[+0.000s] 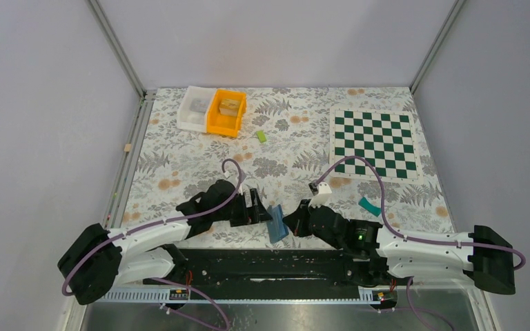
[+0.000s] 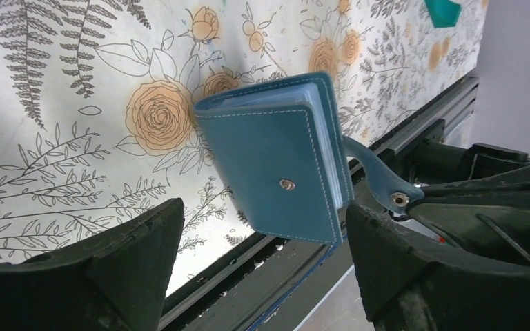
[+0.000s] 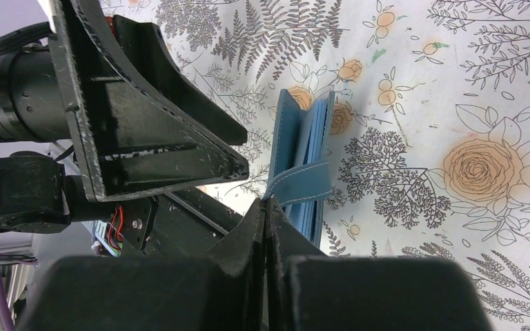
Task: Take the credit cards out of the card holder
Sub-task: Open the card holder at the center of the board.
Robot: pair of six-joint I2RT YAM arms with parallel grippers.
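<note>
Now left end effector point(image 2: 262, 214) gapes beside card holder point(image 2: 276, 172); right end effector point(image 3: 266, 207) pinches strap point(image 3: 300, 183).

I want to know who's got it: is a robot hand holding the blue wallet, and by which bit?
Yes. The right gripper pinches the wallet by its snap strap. The left gripper is open and holds nothing.

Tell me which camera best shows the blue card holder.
The left wrist view: the card holder sits mid-view, with front cover, snap and page edges plain. The top view shows it only as a small blue shape; the right wrist view sees it edge-on, its strap nipped in the right pincer.
</note>
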